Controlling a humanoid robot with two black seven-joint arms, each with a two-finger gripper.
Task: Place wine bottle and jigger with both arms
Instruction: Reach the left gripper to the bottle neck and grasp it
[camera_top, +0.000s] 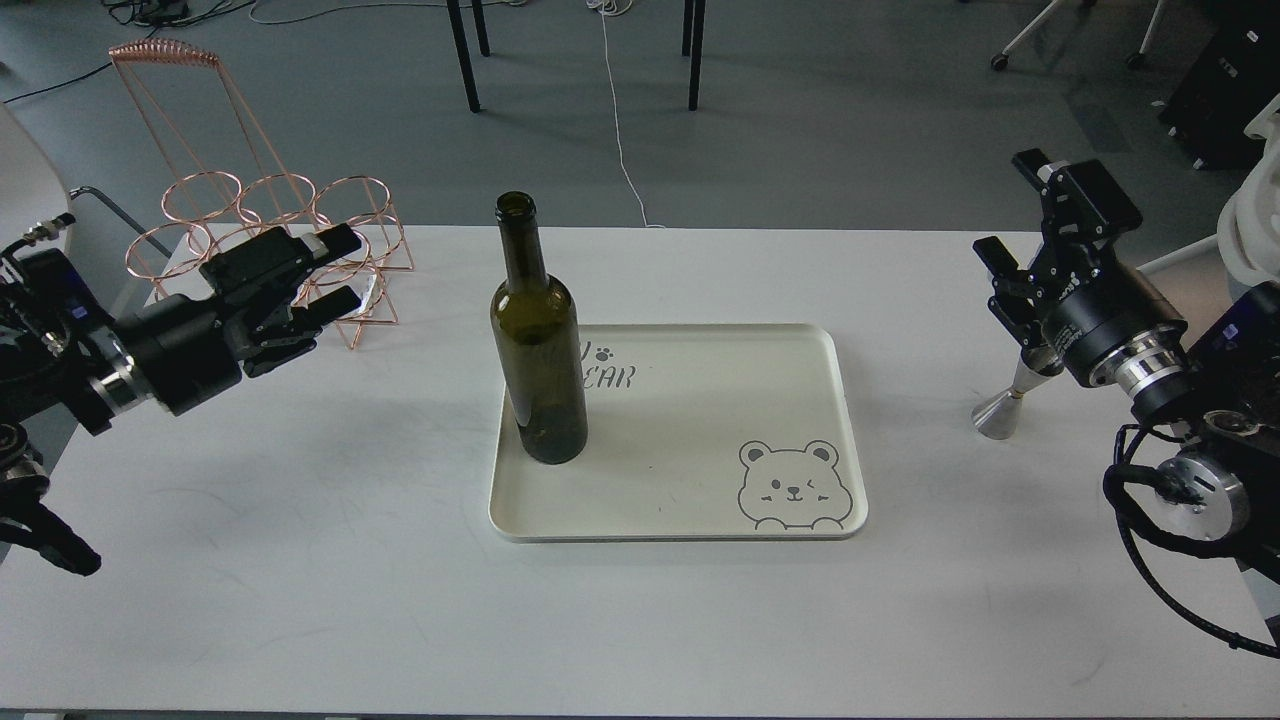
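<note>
The wine bottle (537, 370) stands upright on the left part of a cream tray (700, 430) with a bear drawing. The jigger (1003, 408) stands on the table to the right of the tray. Its upper cup is partly hidden behind my right wrist. My right gripper (1012, 215) is raised above and behind the jigger, fingers spread, open and empty. My left gripper (342, 268) points right toward the bottle from well to its left. It is open and empty, in front of the wire rack.
A copper wire bottle rack (262, 215) stands at the table's back left corner, right behind my left gripper. The white table (640, 620) ends just right of my right arm. Chair legs and a cable are on the floor beyond.
</note>
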